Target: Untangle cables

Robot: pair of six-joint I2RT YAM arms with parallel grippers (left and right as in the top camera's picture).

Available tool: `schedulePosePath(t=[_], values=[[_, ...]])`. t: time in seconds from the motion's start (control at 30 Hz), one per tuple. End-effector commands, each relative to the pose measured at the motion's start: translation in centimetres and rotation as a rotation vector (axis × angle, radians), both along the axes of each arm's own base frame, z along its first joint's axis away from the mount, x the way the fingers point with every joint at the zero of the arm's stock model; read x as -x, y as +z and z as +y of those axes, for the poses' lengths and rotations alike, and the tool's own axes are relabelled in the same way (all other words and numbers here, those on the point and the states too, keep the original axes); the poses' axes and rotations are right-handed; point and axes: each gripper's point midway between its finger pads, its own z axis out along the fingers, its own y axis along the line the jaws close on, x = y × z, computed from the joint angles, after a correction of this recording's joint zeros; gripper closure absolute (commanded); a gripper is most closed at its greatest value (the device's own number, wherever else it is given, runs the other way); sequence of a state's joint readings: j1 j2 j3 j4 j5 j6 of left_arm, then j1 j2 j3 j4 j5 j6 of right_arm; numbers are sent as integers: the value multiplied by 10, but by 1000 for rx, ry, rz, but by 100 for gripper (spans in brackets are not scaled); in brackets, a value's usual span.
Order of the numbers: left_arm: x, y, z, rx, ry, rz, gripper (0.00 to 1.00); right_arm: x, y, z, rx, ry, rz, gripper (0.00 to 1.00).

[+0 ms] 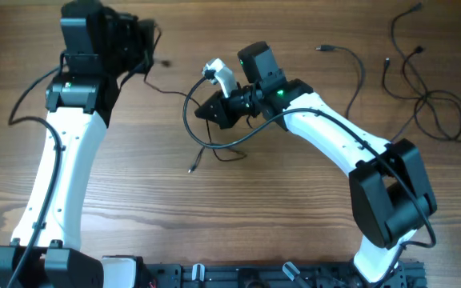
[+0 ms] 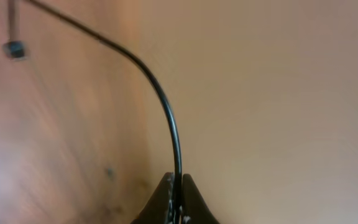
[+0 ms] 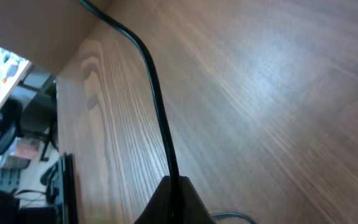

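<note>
At the far left of the table (image 1: 278, 208), our left gripper (image 2: 178, 200) is clamped on a thin black cable (image 2: 164, 99). Mid-table, our right gripper (image 3: 174, 199) pinches probably the same one, though the loops there are hard to trace. We should pull apart slowly and watch the loose plug (image 1: 190, 170). The other cables (image 1: 428, 98) lie far right.

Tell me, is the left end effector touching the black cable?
Touching. The left wrist view shows the left end effector clamped shut on the cable.
</note>
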State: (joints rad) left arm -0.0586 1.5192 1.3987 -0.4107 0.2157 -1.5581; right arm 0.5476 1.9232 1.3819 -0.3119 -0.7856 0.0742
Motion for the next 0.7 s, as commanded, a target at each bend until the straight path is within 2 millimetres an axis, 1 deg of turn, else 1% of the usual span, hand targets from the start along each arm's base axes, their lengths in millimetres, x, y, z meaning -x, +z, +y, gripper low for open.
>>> schedulePosePath(t=[0.0,0.13,0.23,0.27,0.3,0.33,0.37,0.43,0.5,0.57,0.67], values=[[10,-27,38,-171,139,97,96,7,8,4,-22,38,0,96],[31,-52,38,-199,125,228,96,7,8,3,-22,-7,74,96],[33,-54,35,-284,50,220,96,4,12,3,-33,-11,59,96],[33,-54,35,-299,38,216,89,2,14,2,-38,-24,65,96],[33,-54,35,-310,28,214,71,0,17,1,-44,-32,64,96],[33,-54,35,-329,14,210,41,-2,24,-1,-53,-44,59,96],[33,-54,35,-364,-14,202,0,-5,31,-5,-63,-55,45,96],[33,-54,35,-420,-60,189,0,-12,50,-15,-82,-91,25,96],[33,-54,35,-473,-102,177,0,-18,65,-25,-99,-156,53,96],[31,-53,35,-515,-135,160,0,-21,84,-36,-127,-200,57,96],[30,-52,35,-569,-176,140,0,-27,121,-56,-177,-265,32,96]])
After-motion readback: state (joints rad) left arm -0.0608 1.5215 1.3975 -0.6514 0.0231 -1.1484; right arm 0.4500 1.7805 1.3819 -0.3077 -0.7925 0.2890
